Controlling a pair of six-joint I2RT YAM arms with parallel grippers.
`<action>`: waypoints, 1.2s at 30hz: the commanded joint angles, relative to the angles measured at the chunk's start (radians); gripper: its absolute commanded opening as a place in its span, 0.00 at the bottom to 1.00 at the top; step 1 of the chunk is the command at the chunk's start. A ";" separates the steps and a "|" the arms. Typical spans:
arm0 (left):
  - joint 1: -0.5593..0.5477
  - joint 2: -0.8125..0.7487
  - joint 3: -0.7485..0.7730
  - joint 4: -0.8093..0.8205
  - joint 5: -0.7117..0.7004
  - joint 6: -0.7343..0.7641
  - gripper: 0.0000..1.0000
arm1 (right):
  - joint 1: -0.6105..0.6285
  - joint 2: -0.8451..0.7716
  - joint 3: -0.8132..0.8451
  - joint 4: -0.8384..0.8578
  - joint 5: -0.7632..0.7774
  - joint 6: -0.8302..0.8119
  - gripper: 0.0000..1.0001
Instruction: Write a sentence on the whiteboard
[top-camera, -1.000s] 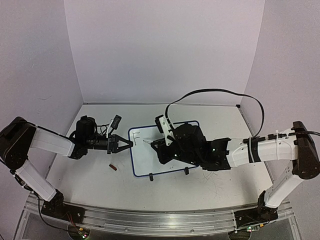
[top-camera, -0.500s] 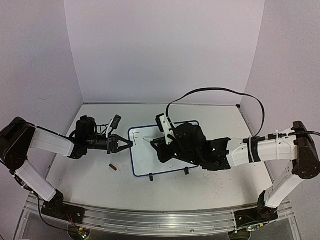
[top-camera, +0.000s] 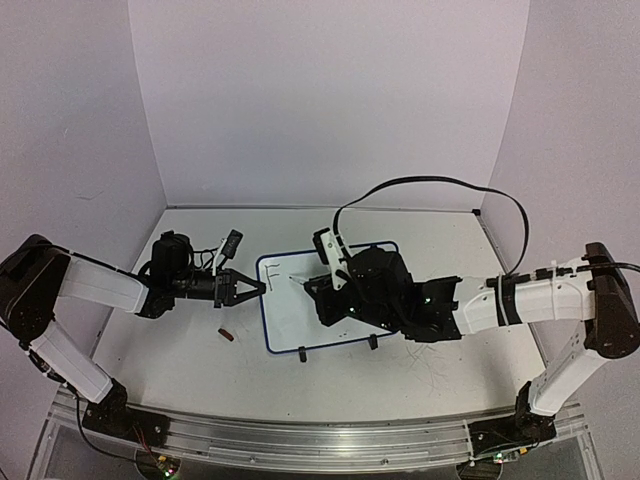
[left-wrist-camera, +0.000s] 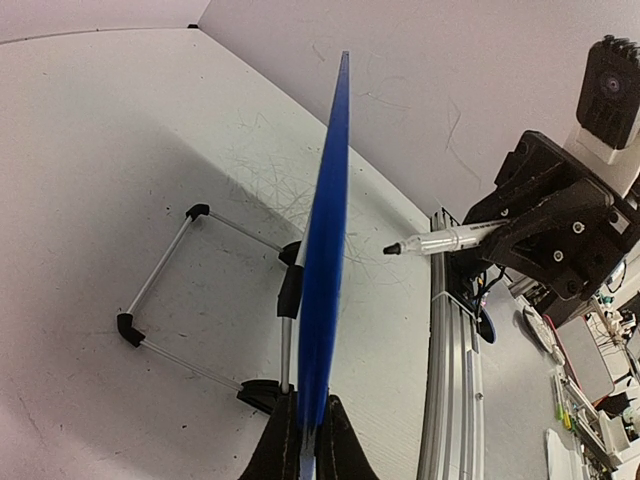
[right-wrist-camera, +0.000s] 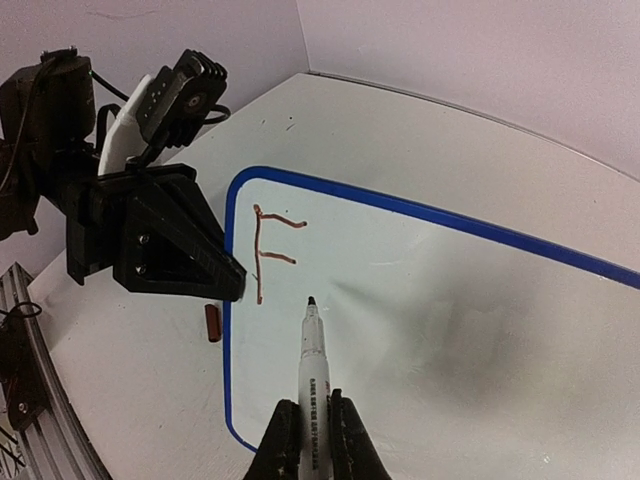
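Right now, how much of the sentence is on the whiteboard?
Done: only a capital F is written on the whiteboard. In hand: the left gripper clamps the board's rim, and the right gripper holds the marker, tip poised just beside the F. Left: every other letter of the sentence.

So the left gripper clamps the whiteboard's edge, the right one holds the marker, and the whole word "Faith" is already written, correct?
Not quite. The right wrist view shows only the letter F on the whiteboard so far. The rest stands: the left gripper clamps its edge, and the right gripper holds the marker.
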 joint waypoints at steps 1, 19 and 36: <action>0.003 -0.032 0.009 0.015 0.000 0.005 0.00 | -0.001 -0.018 0.002 0.029 0.001 -0.022 0.00; 0.003 -0.031 0.010 0.008 -0.003 0.010 0.00 | -0.001 0.005 0.019 0.017 0.037 0.008 0.00; 0.002 -0.026 0.013 -0.001 -0.002 0.021 0.00 | -0.002 0.049 0.071 0.030 0.039 -0.023 0.00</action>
